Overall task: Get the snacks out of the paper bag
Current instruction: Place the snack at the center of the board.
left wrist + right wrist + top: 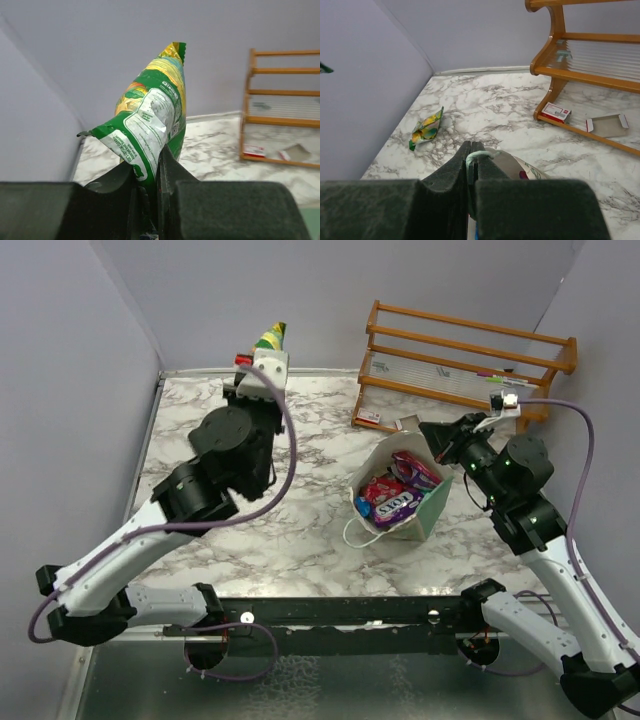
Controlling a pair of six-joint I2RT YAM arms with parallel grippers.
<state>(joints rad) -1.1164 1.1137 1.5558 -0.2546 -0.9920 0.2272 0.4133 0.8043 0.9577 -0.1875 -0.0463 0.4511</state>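
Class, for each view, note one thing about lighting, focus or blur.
Top external: even light, no hard shadow around the paper bag. Left wrist: green packet crisp, fingers dark and soft. Right wrist: marble table sharp, fingers blurred.

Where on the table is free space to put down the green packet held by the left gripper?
Free: the marble between the left arm and the paper bag, and the strip in front of the bag. Crowded: the rack's foot, with cards, bag and right gripper; another packet lies by the left wall.
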